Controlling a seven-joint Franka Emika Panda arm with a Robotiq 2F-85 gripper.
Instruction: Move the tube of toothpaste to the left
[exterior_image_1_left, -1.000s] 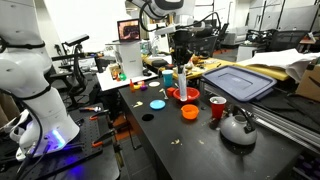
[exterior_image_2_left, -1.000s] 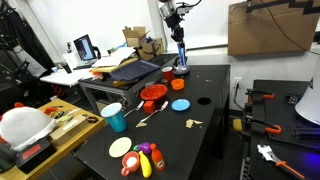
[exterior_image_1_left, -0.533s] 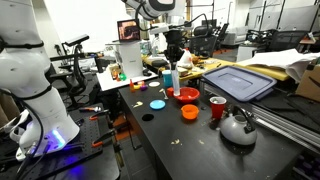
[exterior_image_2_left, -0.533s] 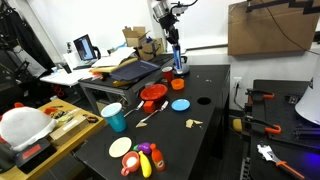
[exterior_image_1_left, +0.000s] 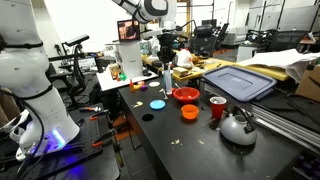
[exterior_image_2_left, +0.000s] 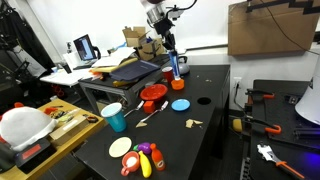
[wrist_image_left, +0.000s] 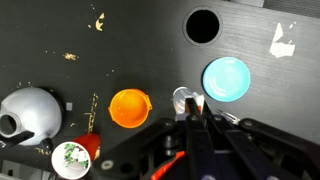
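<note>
Over the far end of the black matte table (exterior_image_1_left: 200, 140) hangs the black Robotiq gripper (exterior_image_2_left: 174, 57), jaws pinching the slim whitish-grey tube of toothpaste (exterior_image_2_left: 177, 68), upright, at 8 o'clock of the light-blue disc (wrist_image_left: 227, 78). Judged mid-transfer: setdown and release remain.

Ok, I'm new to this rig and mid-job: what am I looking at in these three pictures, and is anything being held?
This is one robot arm with a two-fingered gripper. Two pictures come from cameras standing outside the robot, at different spots around the black table; the third looks down from the wrist. The gripper is closed on the slim whitish tube of toothpaste, held upright; the wrist view shows its round end. On the table lie a steel kettle, a red cup, a small orange bowl, a red bowl and a light-blue disc.
</note>
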